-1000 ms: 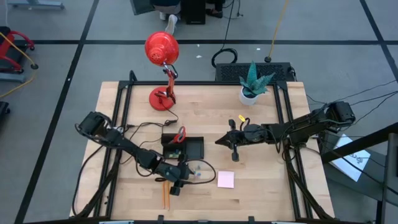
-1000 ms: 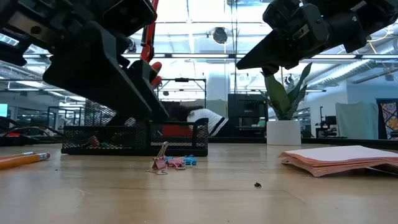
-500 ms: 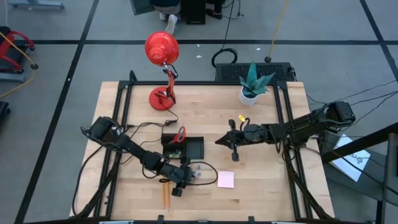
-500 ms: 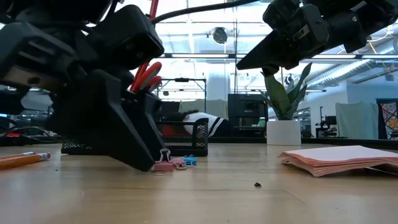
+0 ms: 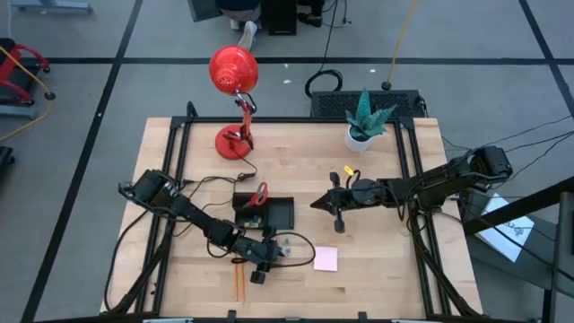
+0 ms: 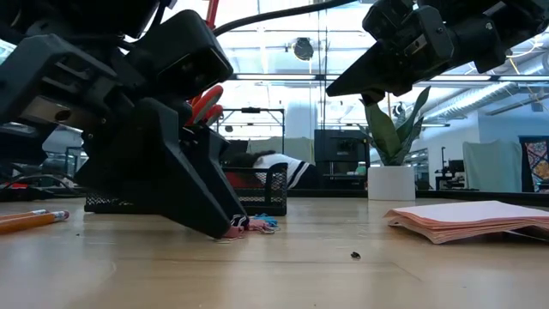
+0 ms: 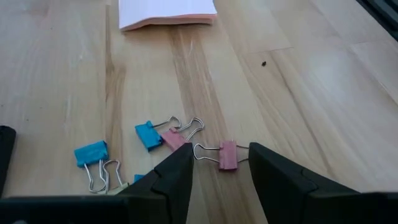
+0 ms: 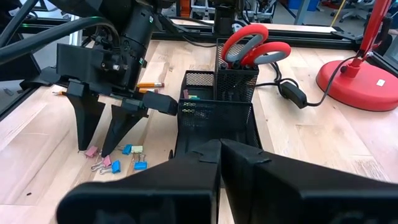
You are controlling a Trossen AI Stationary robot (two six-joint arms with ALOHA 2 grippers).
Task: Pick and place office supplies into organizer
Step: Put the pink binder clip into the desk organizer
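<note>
The left gripper [image 7: 219, 168] stands on the table, fingers apart, with a pink clip [image 7: 227, 154] lying between its tips. Blue clips [image 7: 148, 135] lie just beside it. The right gripper [image 5: 316, 204] hovers well apart, fingers together, holding nothing.

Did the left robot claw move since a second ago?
Yes. The left gripper has gone down to the table. Its fingers now stand around a pink clip.

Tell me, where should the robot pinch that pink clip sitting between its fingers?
Probably on the pink clip's flat coloured body, not its thin wire loops, which look harder to pinch. It lies flat on the table, so coming down suits it, as the left gripper does, its open fingers either side of the body.
</note>
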